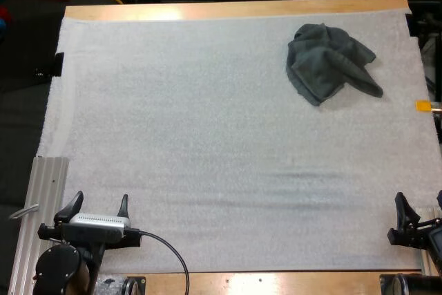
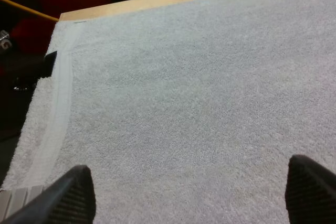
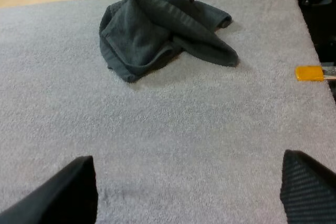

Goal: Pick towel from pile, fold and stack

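Observation:
A crumpled dark grey-green towel (image 1: 329, 62) lies on the white mat (image 1: 207, 136) toward the far right. My left gripper (image 1: 97, 207) rests at the mat's near left corner, open, with nothing between its fingers (image 2: 68, 195). At the near right edge my right gripper (image 1: 418, 205) is also open; in the right wrist view its fingers (image 3: 60, 192) stand wide apart over bare mat, with the towel (image 3: 157, 27) well ahead of them.
The wooden table edge (image 1: 235, 9) runs along the far side of the mat. A metal rail (image 1: 38, 205) sits beside the left arm. The mat's hemmed left border (image 2: 55, 114) lies ahead of the left gripper.

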